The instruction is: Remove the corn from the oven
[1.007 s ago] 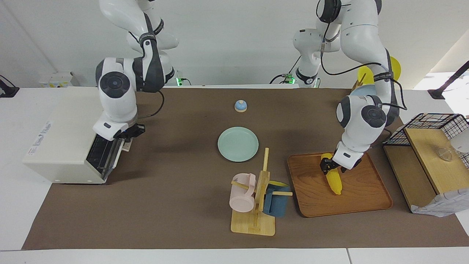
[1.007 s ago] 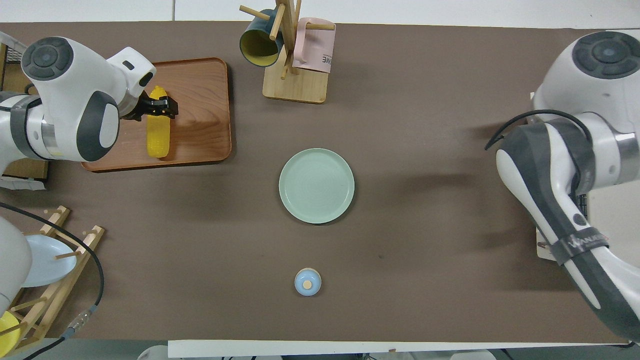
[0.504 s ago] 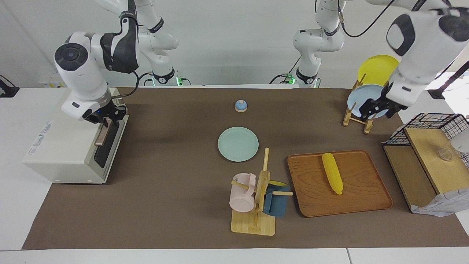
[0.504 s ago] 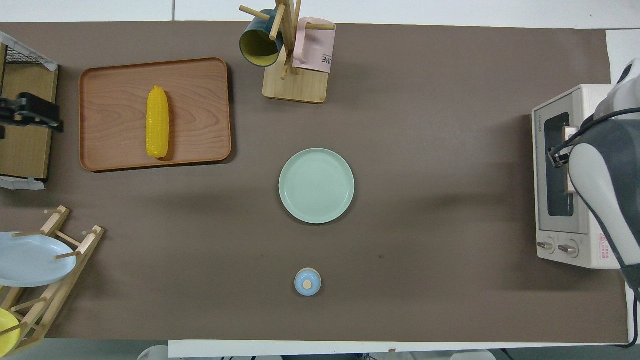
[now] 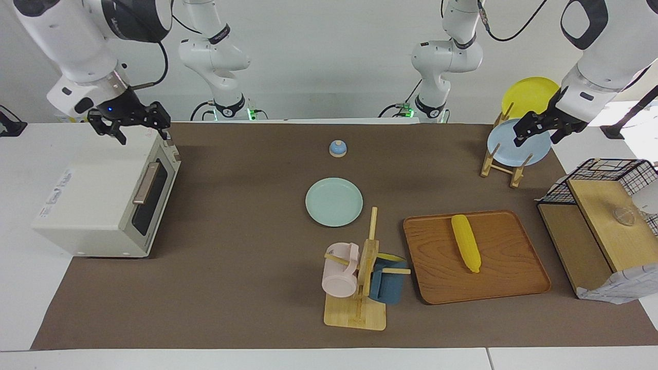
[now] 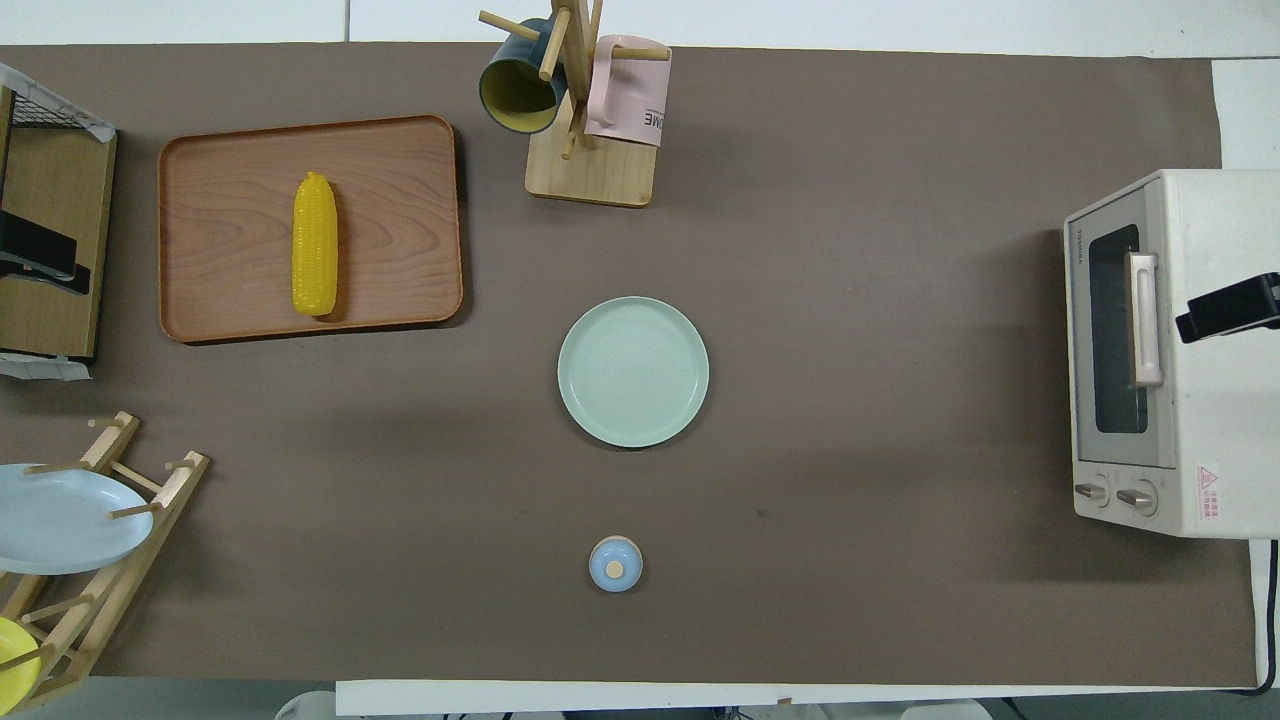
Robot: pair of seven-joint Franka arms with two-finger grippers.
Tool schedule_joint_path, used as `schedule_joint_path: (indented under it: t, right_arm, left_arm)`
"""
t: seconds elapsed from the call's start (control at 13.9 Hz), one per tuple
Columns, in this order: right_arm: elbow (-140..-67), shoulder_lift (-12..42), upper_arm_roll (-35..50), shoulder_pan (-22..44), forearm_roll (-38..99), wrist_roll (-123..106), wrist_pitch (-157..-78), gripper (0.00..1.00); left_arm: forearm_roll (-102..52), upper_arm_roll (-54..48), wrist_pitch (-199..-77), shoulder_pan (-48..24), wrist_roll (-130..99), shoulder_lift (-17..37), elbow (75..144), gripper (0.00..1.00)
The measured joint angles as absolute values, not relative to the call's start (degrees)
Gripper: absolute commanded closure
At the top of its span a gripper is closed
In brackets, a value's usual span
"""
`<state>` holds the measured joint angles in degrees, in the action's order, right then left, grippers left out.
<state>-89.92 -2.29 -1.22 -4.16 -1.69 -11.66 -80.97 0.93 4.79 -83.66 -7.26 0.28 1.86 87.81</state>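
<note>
The yellow corn (image 5: 465, 250) lies on the wooden tray (image 5: 514, 277) at the left arm's end of the table; it also shows in the overhead view (image 6: 315, 243) on the tray (image 6: 400, 220). The cream-white oven (image 5: 87, 205) stands at the right arm's end with its dark glass door shut and its handle (image 5: 146, 183) free; it also shows in the overhead view (image 6: 1205, 420). My right gripper (image 5: 128, 123) is open and empty, raised over the oven's top. My left gripper (image 5: 540, 131) is open and empty, raised by the plate rack.
A green plate (image 5: 334, 202) lies mid-table, with a small blue bell (image 5: 337, 148) nearer to the robots. A mug rack (image 5: 360, 288) with a pink and a blue mug stands beside the tray. A plate rack (image 5: 509, 172) and a wire basket (image 5: 604, 169) on wooden shelves are at the left arm's end.
My left gripper let go of the corn on the tray and rose away. My right gripper shut the oven door, then lifted up over the oven.
</note>
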Motion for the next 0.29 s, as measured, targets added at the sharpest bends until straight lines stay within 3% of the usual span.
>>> schedule_joint_path:
  t: [0.29]
  right_arm:
    - [-86.78, 0.41, -0.49, -3.93, -0.21, -8.41, -80.08, 0.0]
  left_arm:
    - [0.86, 4.64, -83.66, -7.28, 0.53, 1.85, 87.51, 0.0]
